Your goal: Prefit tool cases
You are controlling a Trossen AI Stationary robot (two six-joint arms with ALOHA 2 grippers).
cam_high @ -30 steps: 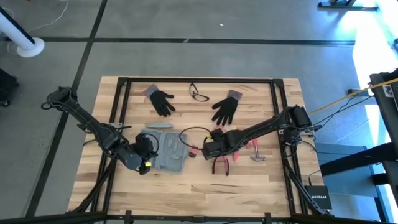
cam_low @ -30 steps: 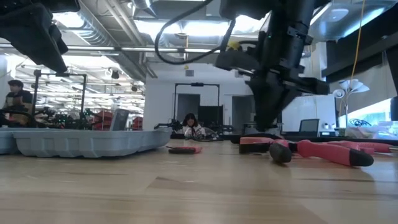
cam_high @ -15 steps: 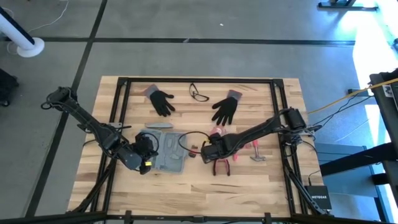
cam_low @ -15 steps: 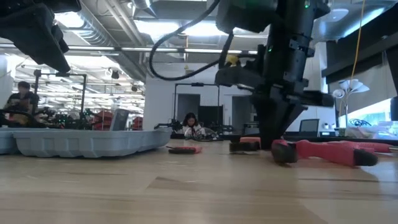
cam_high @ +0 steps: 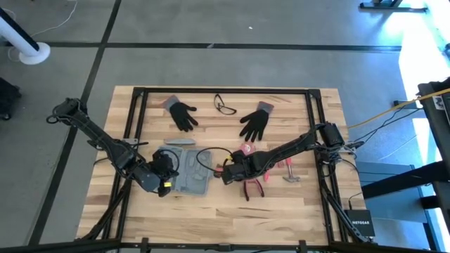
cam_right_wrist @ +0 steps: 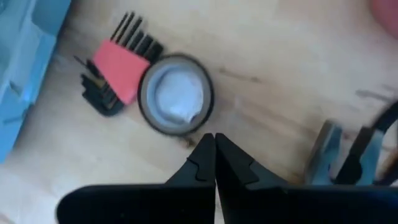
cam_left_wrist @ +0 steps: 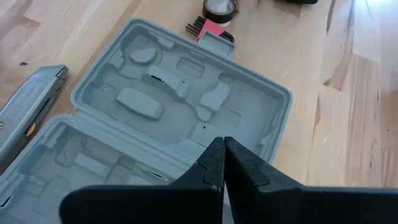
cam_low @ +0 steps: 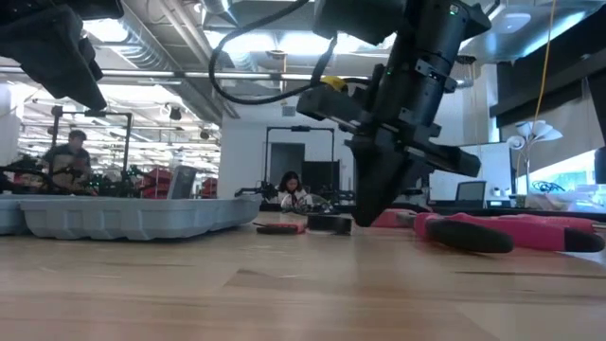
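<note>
Right claw [cam_right_wrist: 214, 144] is hanging low over the surface [cam_high: 281, 211] with its two fingers pressed together, gripping nothing, tips just beside a black tape roll [cam_right_wrist: 176, 101]. Next to that roll a red hex-key set [cam_right_wrist: 115, 73] is lying flat, and pink-handled pliers [cam_high: 249, 187] are sitting by the claw's other side. Left claw [cam_left_wrist: 223, 148] is also pinched closed and empty, hovering over the near edge of the tool case [cam_high: 191, 172]. That blue-grey case is lying open and flat between the two claws, the right one just off its edge. Farther back, two black gloves [cam_high: 184, 114] and a pair of glasses [cam_high: 224, 106] are resting. In the room beyond, a person [cam_low: 291, 188] is sitting.
</note>
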